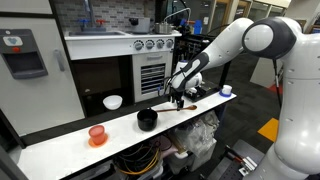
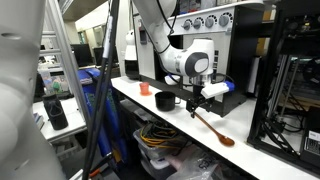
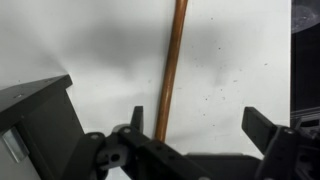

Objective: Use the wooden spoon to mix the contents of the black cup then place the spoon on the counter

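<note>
The wooden spoon (image 2: 212,127) lies flat on the white counter (image 2: 262,152), its bowl end toward the near side. In the wrist view its handle (image 3: 170,70) runs up the picture, just inside one of the fingers (image 3: 136,118). My gripper (image 2: 197,96) hovers just over the handle end, open, with nothing held. In the wrist view the gripper (image 3: 200,125) straddles the handle with a wide gap on the other side. The black cup (image 2: 165,100) stands on the counter beside the gripper, seen also as the black cup (image 1: 147,119) a little away from the gripper (image 1: 180,94).
An orange-red translucent cup (image 1: 97,134) stands farther along the counter (image 1: 60,148). A white bowl (image 1: 113,102) sits on a lower shelf behind. A small blue-and-white object (image 1: 226,90) rests at the counter's other end. Bags and cables lie under the counter.
</note>
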